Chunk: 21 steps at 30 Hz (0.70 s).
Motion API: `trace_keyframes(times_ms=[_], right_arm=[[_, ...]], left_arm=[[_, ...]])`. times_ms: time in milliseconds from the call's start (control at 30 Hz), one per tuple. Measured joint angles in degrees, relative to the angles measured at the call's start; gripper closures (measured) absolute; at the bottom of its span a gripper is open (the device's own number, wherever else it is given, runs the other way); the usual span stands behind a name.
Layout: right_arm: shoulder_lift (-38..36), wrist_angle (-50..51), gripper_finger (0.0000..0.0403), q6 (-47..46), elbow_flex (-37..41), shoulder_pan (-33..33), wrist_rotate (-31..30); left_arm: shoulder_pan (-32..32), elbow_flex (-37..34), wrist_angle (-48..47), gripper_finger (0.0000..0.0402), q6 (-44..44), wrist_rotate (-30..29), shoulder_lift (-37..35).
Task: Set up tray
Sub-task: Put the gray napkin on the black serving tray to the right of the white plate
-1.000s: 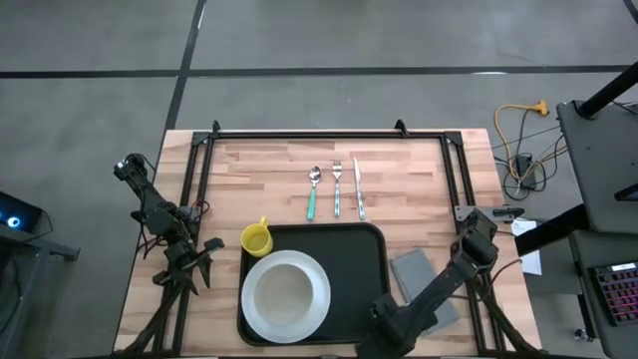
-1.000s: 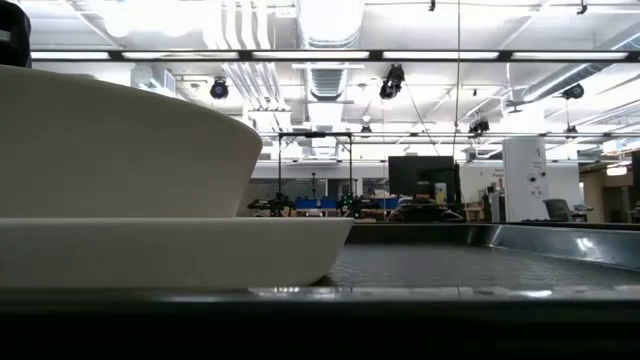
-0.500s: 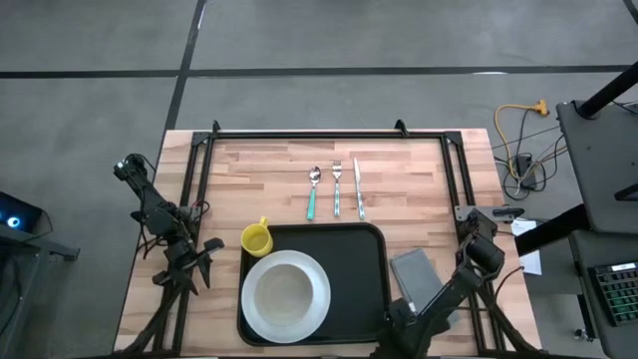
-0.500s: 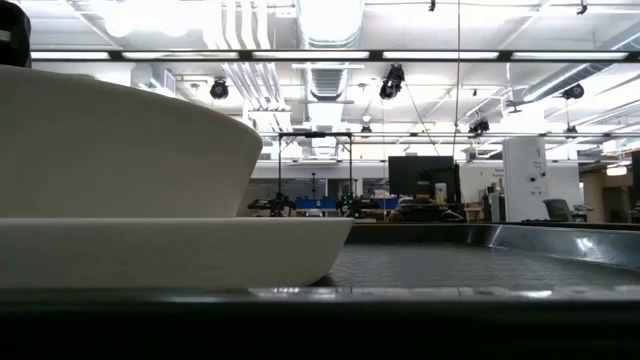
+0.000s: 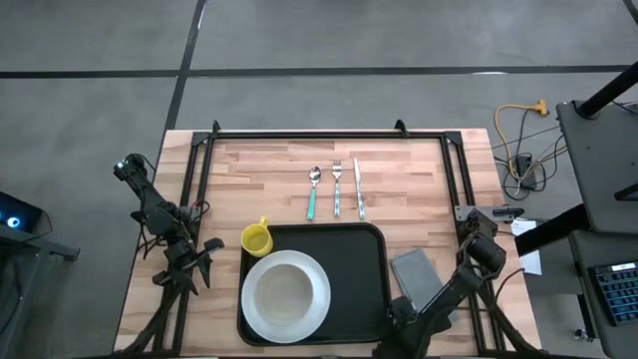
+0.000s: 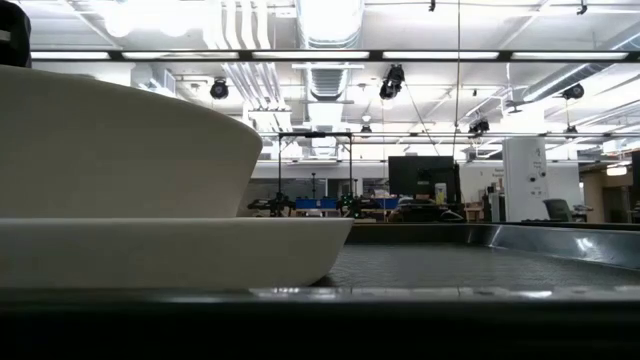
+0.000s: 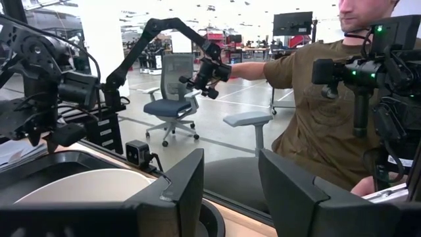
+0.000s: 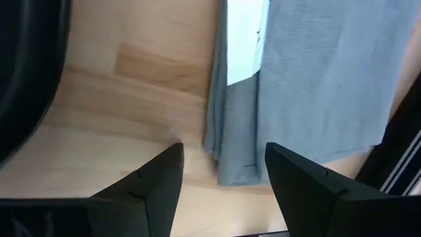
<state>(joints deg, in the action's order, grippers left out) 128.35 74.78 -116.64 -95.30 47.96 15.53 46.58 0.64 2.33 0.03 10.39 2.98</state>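
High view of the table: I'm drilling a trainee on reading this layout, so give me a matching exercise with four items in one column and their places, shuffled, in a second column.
Things:
1. white plate
2. yellow cup
3. grey napkin
4. fork

Places:
A. on the wood, right of the tray
B. between the spoon and the knife
C. inside the tray, on its left part
D. at the tray's upper left corner

Pairs: 1-C, 2-D, 3-A, 4-B
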Motion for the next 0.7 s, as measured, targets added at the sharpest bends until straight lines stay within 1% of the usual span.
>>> trace_keyframes(times_ms=[100, 233, 333, 400, 500, 633, 667, 700], right_arm=[[-0.1, -0.4, 0.0193, -0.2, 1.3, -0.1, 1.7], [-0.2, -0.1, 0.0193, 0.0, 3.8, -0.4, 7.1], [-0.3, -0.8, 0.0198, 0.6, 5.5, -0.6, 7.8], [-0.3, -2.4, 0.0211, 2.7, 6.7, -1.0, 8.6], [-0.4, -5.1, 0.0257, 4.7, 8.3, -2.2, 11.0], [-0.5, -7.5, 0.0357, 6.7, 9.3, -3.4, 11.6], [-0.5, -7.6, 0.0375, 7.7, 9.5, -3.7, 11.9], [-0.5, -7.7, 0.0382, 8.4, 9.7, -4.0, 12.4]], left_arm=[[0.0, 0.0, 0.0, 0.0269, 0.0, 0.0, 0.0], [0.0, 0.0, 0.0, 0.0269, 0.0, 0.0, 0.0], [0.0, 0.0, 0.0, 0.0269, 0.0, 0.0, 0.0], [0.0, 0.0, 0.0, 0.0269, 0.0, 0.0, 0.0], [0.0, 0.0, 0.0, 0.0269, 0.0, 0.0, 0.0], [0.0, 0.0, 0.0, 0.0269, 0.0, 0.0, 0.0], [0.0, 0.0, 0.0, 0.0269, 0.0, 0.0, 0.0], [0.0, 0.0, 0.0, 0.0269, 0.0, 0.0, 0.0]])
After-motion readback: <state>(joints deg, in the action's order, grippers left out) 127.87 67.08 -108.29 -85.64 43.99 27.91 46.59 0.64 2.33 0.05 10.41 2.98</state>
